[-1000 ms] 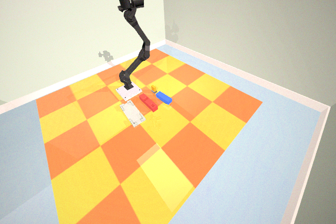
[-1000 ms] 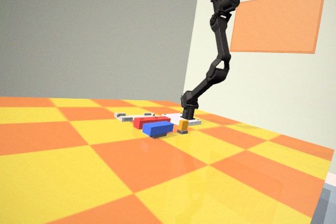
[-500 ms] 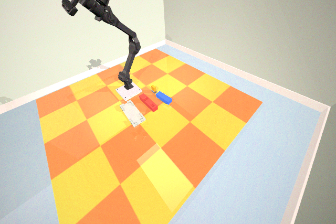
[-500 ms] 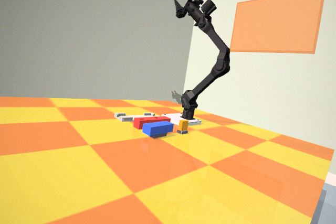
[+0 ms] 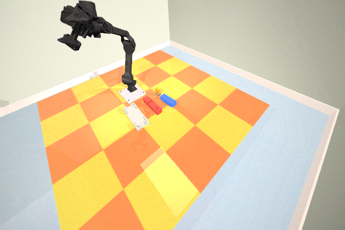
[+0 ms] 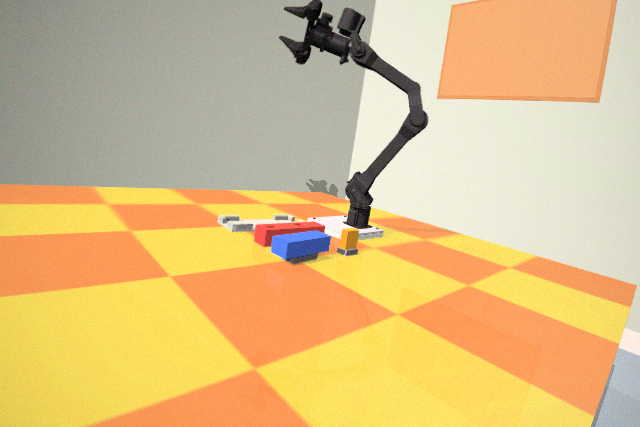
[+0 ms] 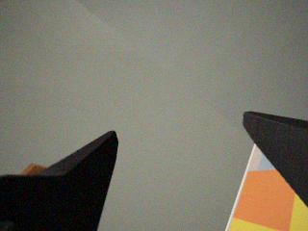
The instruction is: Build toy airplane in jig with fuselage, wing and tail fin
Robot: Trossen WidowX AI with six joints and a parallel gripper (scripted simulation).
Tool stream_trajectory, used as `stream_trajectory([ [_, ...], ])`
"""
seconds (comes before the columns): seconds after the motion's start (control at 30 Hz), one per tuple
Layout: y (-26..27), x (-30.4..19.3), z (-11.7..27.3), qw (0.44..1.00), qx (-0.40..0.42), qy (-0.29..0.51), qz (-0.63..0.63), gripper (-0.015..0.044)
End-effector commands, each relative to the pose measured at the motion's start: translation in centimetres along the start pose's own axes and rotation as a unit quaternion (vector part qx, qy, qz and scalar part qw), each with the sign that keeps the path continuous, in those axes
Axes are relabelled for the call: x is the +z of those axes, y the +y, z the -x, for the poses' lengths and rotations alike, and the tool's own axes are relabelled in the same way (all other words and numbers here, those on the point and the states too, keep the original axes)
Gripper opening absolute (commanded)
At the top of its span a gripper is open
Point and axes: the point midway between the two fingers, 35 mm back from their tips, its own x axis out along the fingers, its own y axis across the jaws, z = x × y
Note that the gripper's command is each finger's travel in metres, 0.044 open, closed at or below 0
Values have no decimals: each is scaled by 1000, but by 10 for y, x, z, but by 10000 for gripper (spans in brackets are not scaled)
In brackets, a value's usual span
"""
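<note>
The red fuselage [image 5: 152, 106] [image 6: 263, 235] lies on the mat beside the pale jig [image 5: 135, 115] [image 6: 240, 226], with two dark sockets in its top. The jig's cradle is empty between its raised corner blocks. The blue wing [image 5: 168, 100] [image 6: 299, 245] rests on a low grey block on the fuselage's other side. The small orange-yellow tail fin [image 5: 158, 91] [image 6: 349, 238] stands upright on a small grey base near the wing. My gripper [image 6: 282, 23] [image 7: 178, 127] is open and empty, high above the mat and far from all the parts. The wrist view shows none of the parts.
The arm's white base plate [image 5: 125, 93] [image 6: 330, 224] sits close to the jig, fuselage and tail fin. The arm rises from it and leans over, well above the parts. A wall stands behind the base, with an orange panel [image 6: 527, 45] on it.
</note>
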Motion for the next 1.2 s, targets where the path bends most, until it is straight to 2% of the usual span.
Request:
stream_trajectory([
  [0.0,-21,-50,-17,996,-27,81,31,440],
  [0.17,-45,-134,-27,972,-60,218,69,440],
  [0.33,-61,-220,-14,922,-79,360,122,440],
  [0.5,-74,-297,21,845,-79,495,189,440],
  [0.67,-85,-360,75,735,-63,619,270,440],
  [0.83,-98,-402,142,591,-31,723,356,440],
  [0.97,-109,-417,194,464,0,780,420,440],
  [1.03,-111,-418,202,441,5,788,430,440],
  [1.17,-111,-418,202,441,5,788,430,440],
])
